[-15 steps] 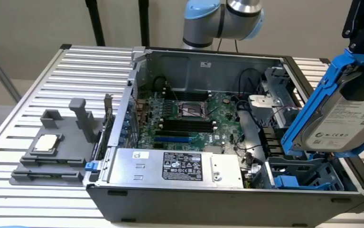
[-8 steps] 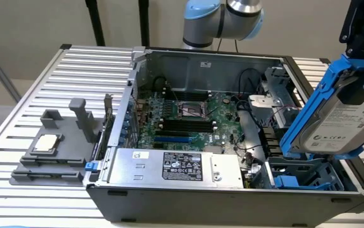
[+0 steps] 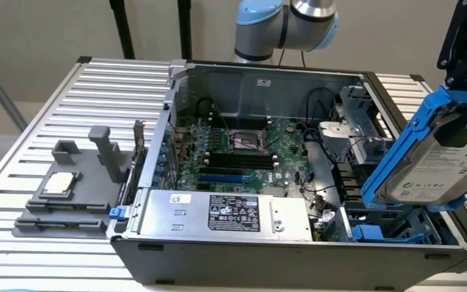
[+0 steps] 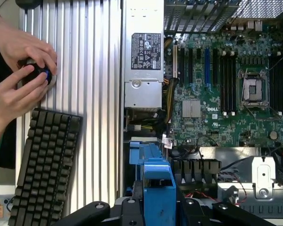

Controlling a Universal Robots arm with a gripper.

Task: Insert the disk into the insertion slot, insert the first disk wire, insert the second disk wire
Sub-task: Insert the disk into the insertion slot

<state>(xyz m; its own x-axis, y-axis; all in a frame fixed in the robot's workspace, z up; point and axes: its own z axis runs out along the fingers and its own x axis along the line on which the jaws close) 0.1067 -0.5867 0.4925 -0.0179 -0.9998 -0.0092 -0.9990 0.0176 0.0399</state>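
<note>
My gripper (image 3: pixel 464 112) comes in from the top of the exterior view's right and is shut on the disk (image 3: pixel 442 171), a silver-grey drive with a white label in a bright blue carrier (image 3: pixel 396 155). The disk hangs tilted, one end up, above the open computer case. Just below its low end is the insertion slot (image 3: pixel 379 233), a dark bay with blue rails at the case's near corner on the exterior view's right. In the wrist view the blue carrier (image 4: pixel 158 186) sits between my black fingers (image 4: pixel 130 209), with the slot's blue rails (image 4: pixel 142 154) beyond. Thin red wires (image 4: pixel 200 194) lie beside the bay.
Inside the case are the green motherboard (image 3: pixel 242 159), its silver-framed socket (image 3: pixel 246 141) and the silver power supply (image 3: pixel 217 213). A grey fixture holding a small chip (image 3: pixel 58 184) stands on the slatted table. A person's hands (image 4: pixel 19 70) and a black keyboard (image 4: pixel 45 165) are alongside the case.
</note>
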